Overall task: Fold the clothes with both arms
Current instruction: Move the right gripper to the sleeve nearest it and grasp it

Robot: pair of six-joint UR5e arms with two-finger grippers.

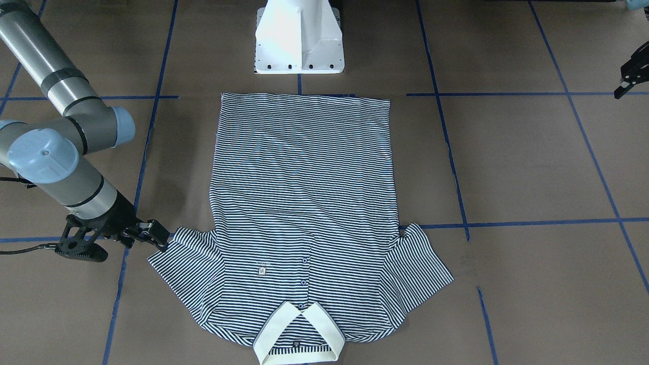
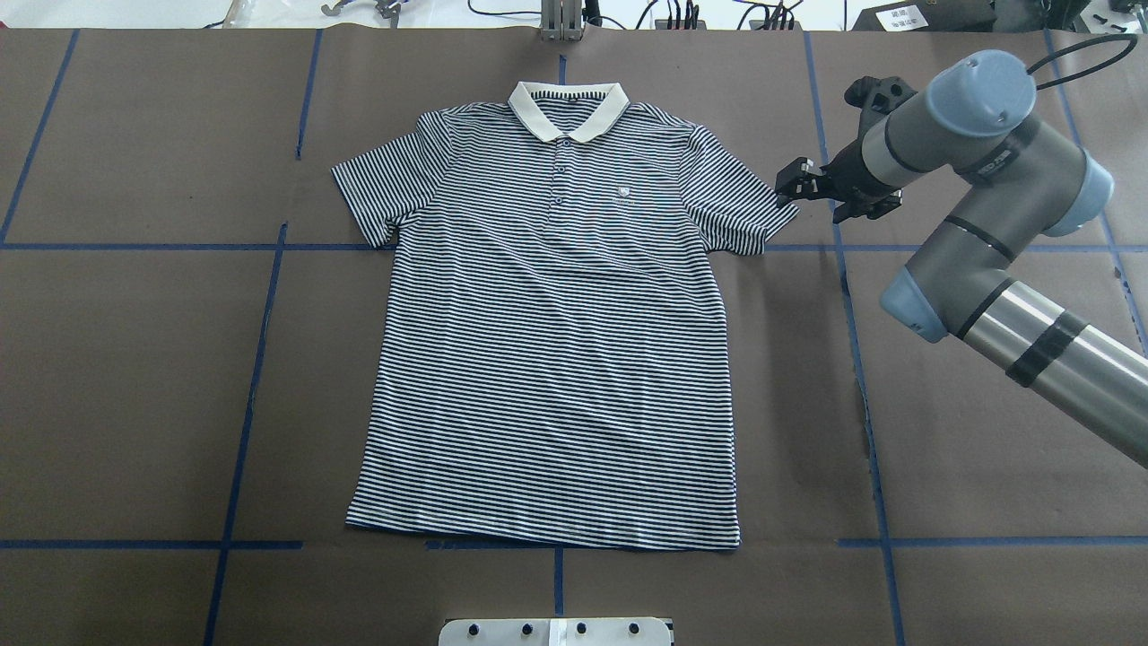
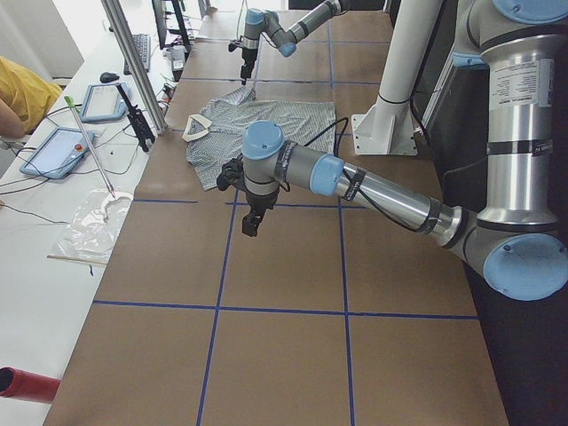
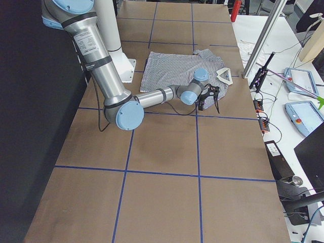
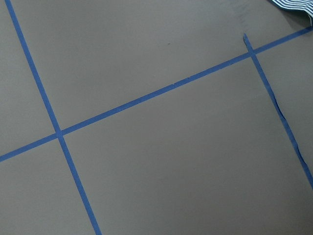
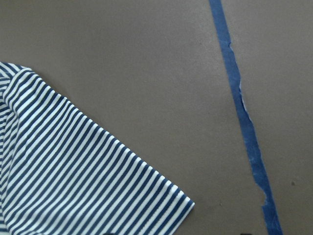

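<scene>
The right black claw (image 2: 796,184), maybe open, sits just beside the navy-striped polo shirt (image 2: 547,359) sleeve. The left black claw (image 1: 624,85) is far off; it's empty, but I can't tell if it's open or closed.

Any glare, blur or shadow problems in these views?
Overhead exterior: even light, shirt stripes sharp, faint darker patch on the table right of it. Exterior left: washed-out brightness top left. Right wrist-mounted: sleeve in focus. Left wrist-mounted: tape lines crisp, no glare.

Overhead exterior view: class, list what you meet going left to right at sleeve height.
navy-and-white striped short sleeve, buttoned placket, small chest patch, second striped sleeve, black two-finger right gripper, grey metallic right arm
</scene>
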